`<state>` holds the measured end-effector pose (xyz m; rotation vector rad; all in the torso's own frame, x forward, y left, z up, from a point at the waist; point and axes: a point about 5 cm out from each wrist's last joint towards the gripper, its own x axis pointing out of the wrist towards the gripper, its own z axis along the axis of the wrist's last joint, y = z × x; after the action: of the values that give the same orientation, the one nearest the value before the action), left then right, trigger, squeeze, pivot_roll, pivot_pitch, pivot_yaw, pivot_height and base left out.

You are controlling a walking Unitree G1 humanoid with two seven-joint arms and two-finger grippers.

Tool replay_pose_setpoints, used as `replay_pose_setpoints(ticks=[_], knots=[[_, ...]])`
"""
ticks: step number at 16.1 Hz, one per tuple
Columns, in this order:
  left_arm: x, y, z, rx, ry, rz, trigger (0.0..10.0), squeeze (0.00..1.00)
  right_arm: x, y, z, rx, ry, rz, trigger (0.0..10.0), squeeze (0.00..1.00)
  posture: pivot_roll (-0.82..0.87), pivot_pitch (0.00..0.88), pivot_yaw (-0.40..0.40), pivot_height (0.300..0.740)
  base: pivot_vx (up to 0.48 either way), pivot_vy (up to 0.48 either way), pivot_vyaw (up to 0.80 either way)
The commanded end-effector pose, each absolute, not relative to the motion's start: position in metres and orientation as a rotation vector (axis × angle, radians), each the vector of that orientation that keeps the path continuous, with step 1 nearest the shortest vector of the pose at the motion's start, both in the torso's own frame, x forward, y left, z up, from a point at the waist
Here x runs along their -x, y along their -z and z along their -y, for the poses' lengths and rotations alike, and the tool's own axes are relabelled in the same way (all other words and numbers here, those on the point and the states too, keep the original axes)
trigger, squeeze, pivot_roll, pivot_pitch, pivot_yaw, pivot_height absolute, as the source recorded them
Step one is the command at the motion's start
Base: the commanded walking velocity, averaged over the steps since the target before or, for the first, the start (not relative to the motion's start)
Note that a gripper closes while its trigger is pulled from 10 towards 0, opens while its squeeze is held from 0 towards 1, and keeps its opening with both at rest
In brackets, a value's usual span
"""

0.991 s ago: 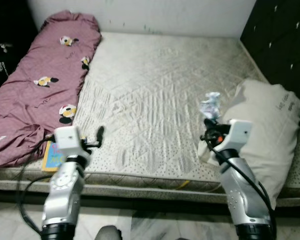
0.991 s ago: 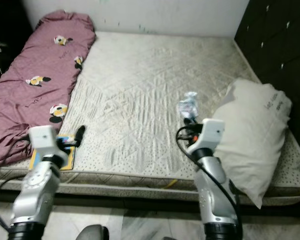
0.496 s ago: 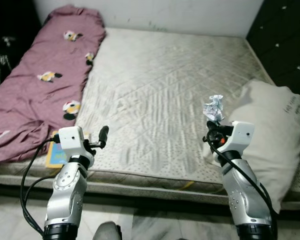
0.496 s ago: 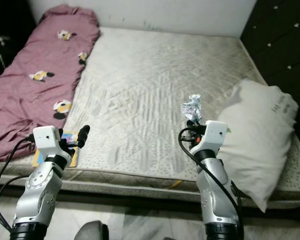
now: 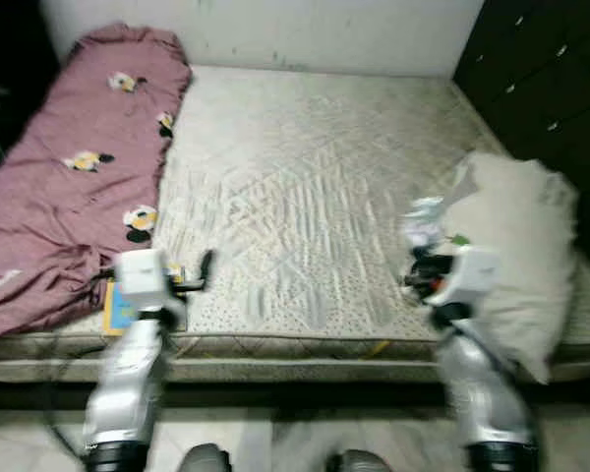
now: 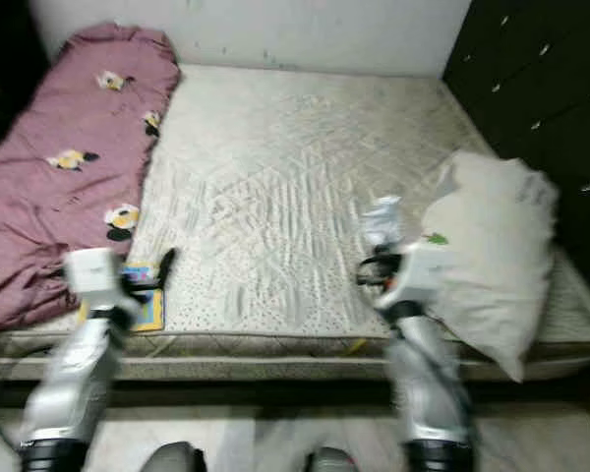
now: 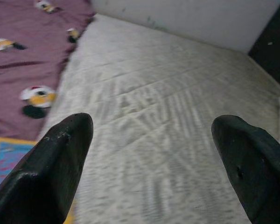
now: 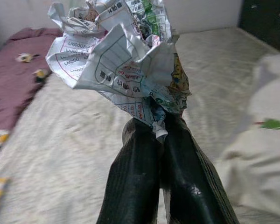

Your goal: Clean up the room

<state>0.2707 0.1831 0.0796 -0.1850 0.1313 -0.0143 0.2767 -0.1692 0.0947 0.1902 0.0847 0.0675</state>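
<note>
Right now my right hand (image 8: 158,135) has its two black fingers pressed together on the bottom corner of a crumpled ball of printed white paper (image 8: 116,60), which I hold up above the front part of the pale quilted mattress (image 5: 315,187), just beside the big off-white pillow (image 5: 516,246). My left hand (image 7: 149,154) hovers over the mattress edge with its fingers spread wide and nothing between them.

My worry is the grip: I pinch only a small twist of the paper, and the bulk of the ball sits above my fingertips. My head views are blurred, so I judge that I am walking or turning; a jolt could let the ball slip out and fall on the bed or the floor, where I would have to fetch it again. The pillow hangs partly over the bed's side close to my right arm, and a careless swing could knock it off.

Near my left hand a flat blue and yellow book (image 5: 118,305) lies by the rumpled maroon blanket with cartoon prints (image 5: 69,177). No bin or basket is in sight, so I cannot tell where the paper should go.
</note>
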Motion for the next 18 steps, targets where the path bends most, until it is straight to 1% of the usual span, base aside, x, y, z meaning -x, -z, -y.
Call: replay_pose_setpoints(ticks=[1, 4, 12, 18], knots=[[-0.2730, -0.0806, -0.1799, 0.191, 0.028, -0.134, 10.0, 0.00, -0.2801, -0.0988, 0.1730, -0.172, -0.061, -0.064, 10.0, 0.00, -0.02, 0.091, -0.045, 0.740, 0.000, 0.420, 0.00], [-0.2741, -0.0814, -0.1787, 0.191, 0.033, -0.132, 10.0, 0.00, -0.2811, -0.0987, 0.1727, -0.172, -0.062, -0.065, 10.0, 0.00, -0.02, 0.095, -0.044, 0.740, 0.000, 0.405, 0.00], [-0.2729, -0.0840, -0.1743, 0.211, 0.074, -0.105, 10.0, 0.00, -0.2841, -0.0970, 0.1714, -0.157, -0.080, -0.067, 10.0, 0.00, -0.01, 0.079, -0.055, 0.740, 0.000, 0.000, 0.00], [-0.2724, -0.0835, -0.1728, 0.212, 0.090, -0.107, 10.0, 0.00, -0.2840, -0.0955, 0.1708, -0.153, -0.085, -0.070, 10.0, 0.00, -0.01, 0.073, -0.055, 0.740, 0.270, 0.000, 0.00]])
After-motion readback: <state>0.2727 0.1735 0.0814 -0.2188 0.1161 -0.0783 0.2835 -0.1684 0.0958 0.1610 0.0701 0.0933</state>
